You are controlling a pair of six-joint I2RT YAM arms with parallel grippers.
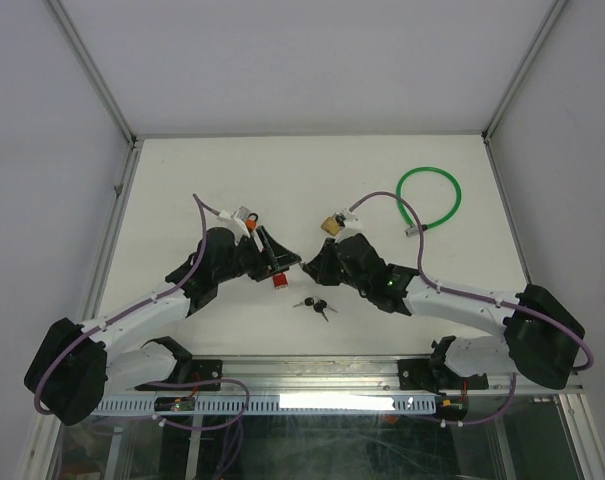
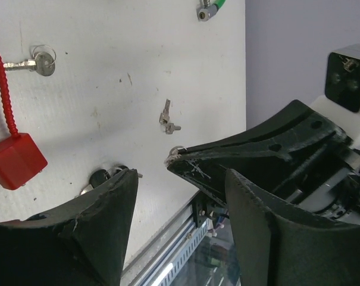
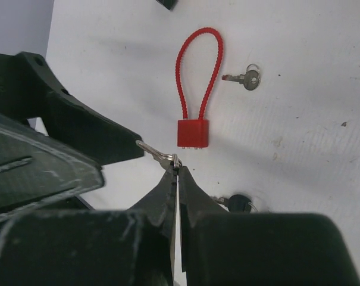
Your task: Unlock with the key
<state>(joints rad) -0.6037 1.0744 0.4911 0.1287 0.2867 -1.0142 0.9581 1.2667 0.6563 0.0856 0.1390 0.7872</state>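
Observation:
My right gripper (image 3: 178, 169) is shut on the bow of a silver key (image 3: 157, 156), at its split ring. The key's blade points left and reaches a fingertip (image 3: 111, 138) of the left gripper. In the left wrist view the left gripper (image 2: 181, 182) is open, and the right gripper's tip with the key ring (image 2: 175, 151) sits just above the gap between its fingers. A red cable lock (image 3: 193, 132) lies flat on the table just beyond the key. In the top view both grippers meet beside the red lock (image 1: 279, 282): left gripper (image 1: 274, 256), right gripper (image 1: 309, 267).
A loose silver key (image 3: 246, 78) lies right of the red loop. Black-headed keys (image 1: 316, 305) lie near the front. A brass padlock (image 1: 331, 224), a green cable lock (image 1: 429, 195) and a silver lock (image 1: 244, 215) lie further back. The table's front rail (image 2: 180, 244) is close.

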